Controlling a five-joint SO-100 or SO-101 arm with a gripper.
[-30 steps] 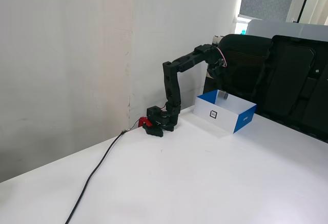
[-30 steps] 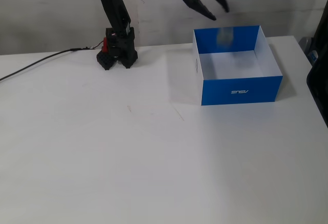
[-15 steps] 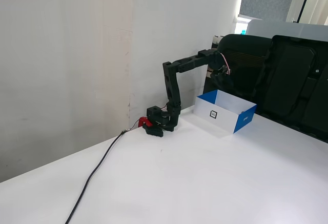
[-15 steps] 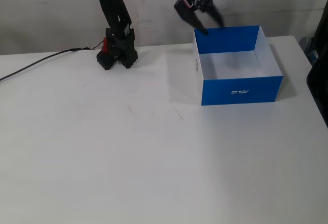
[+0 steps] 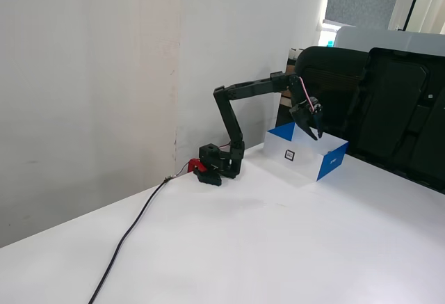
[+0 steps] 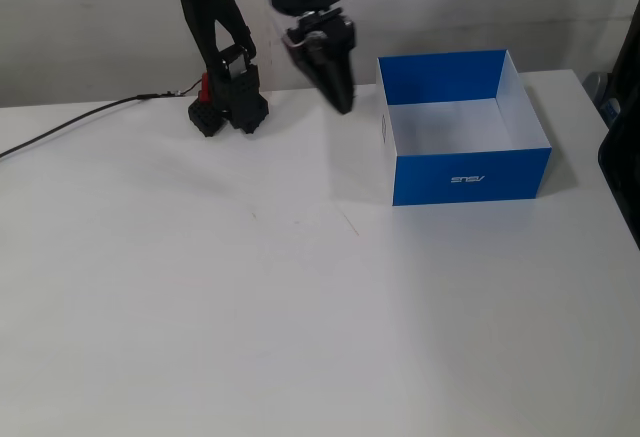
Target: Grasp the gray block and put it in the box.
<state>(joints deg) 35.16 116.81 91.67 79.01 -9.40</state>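
Observation:
The box, white inside with blue ends, stands at the right of the table in a fixed view; in the other it shows its white side with a small square label. Its floor looks bare white, and the gray block shows in neither view. My gripper hangs point-down just left of the box's left wall, outside it, with its fingers together and nothing between them. Seen from the side, the gripper overlaps the box's far white wall.
The arm's base with a red part sits near the wall, left of the box. A black cable runs from it to the left edge. A black chair stands behind the table.
A second ago the gripper stood open above the box's back wall, with a blurred gray shape beneath it. It has since swung left and down outside the box and shut.

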